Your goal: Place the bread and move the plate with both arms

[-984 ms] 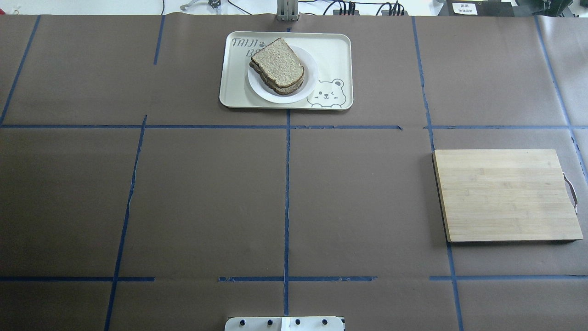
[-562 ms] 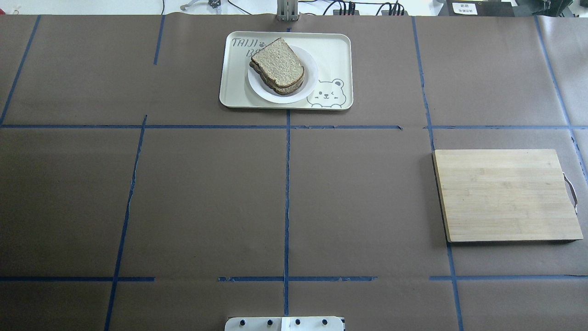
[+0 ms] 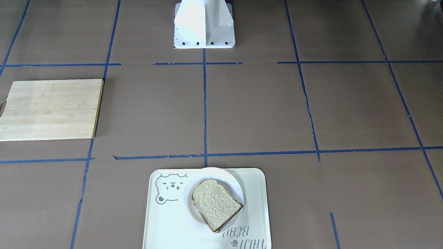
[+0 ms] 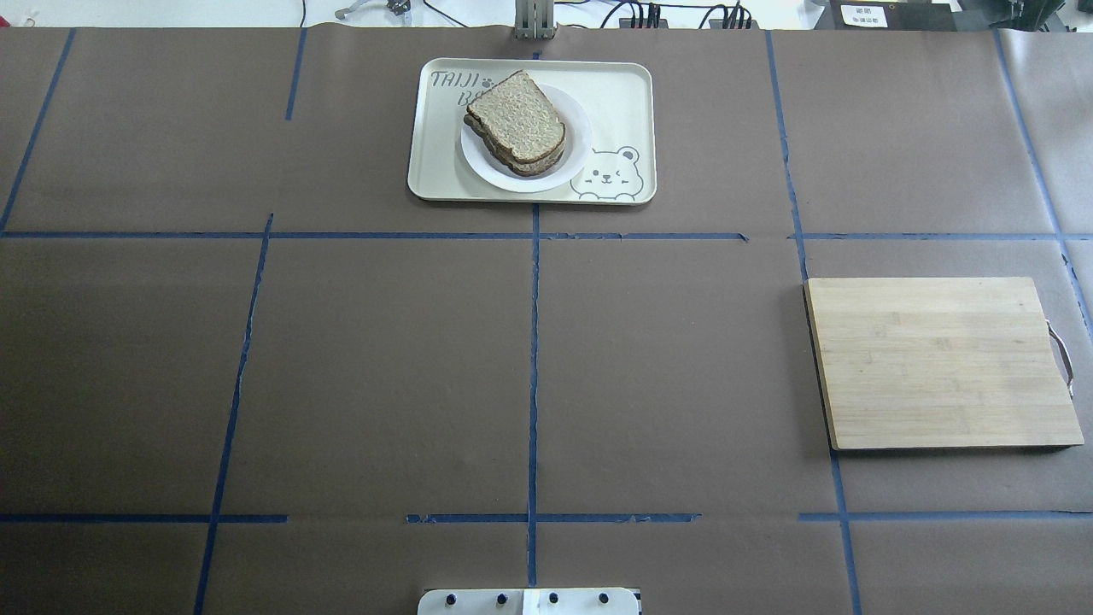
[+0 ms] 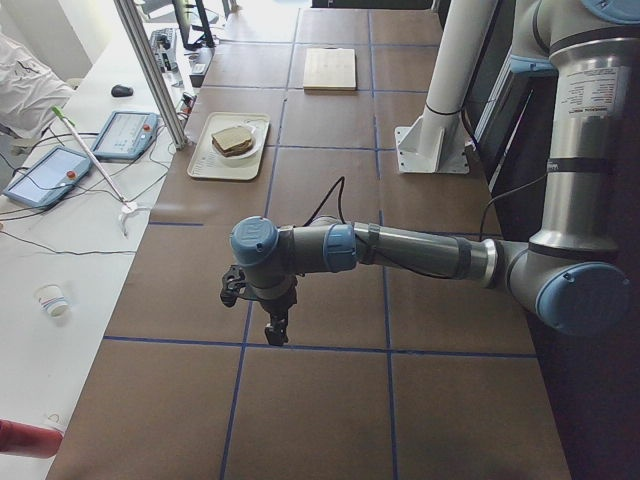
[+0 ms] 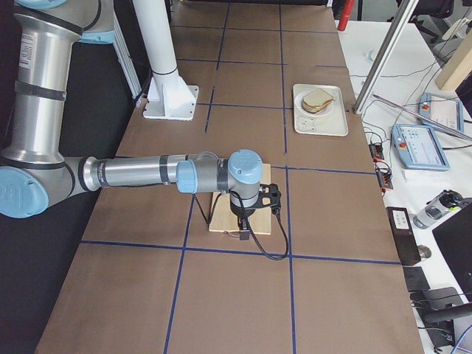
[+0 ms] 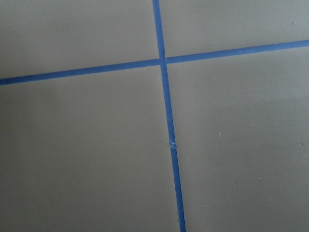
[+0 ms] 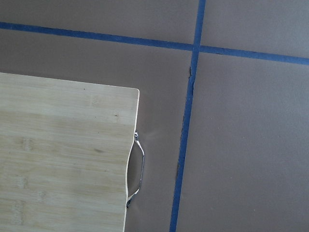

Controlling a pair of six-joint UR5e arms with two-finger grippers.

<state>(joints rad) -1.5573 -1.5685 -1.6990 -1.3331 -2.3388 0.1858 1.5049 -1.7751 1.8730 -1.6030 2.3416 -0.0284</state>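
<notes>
Both arms stretched out level, wrists turned down. Over the taped table (image 4: 384, 367), left gripper (image 5: 274, 330); over the board (image 4: 939, 363) near its handle end, right gripper (image 6: 243, 231). Cannot tell whether either is clenched or released. Well away from both: bread (image 4: 517, 117) on plate (image 4: 576, 156), inside tray (image 4: 623, 94).

Two slices of bread (image 4: 517, 115) are counted, one stacked on the other. One plate (image 4: 579, 137) and one tray (image 4: 619, 94) are seen. One wooden board (image 4: 939, 363) is seen, below the jaws of the right arm (image 6: 147, 173). Two arms are counted, with the left arm (image 5: 400, 245)
</notes>
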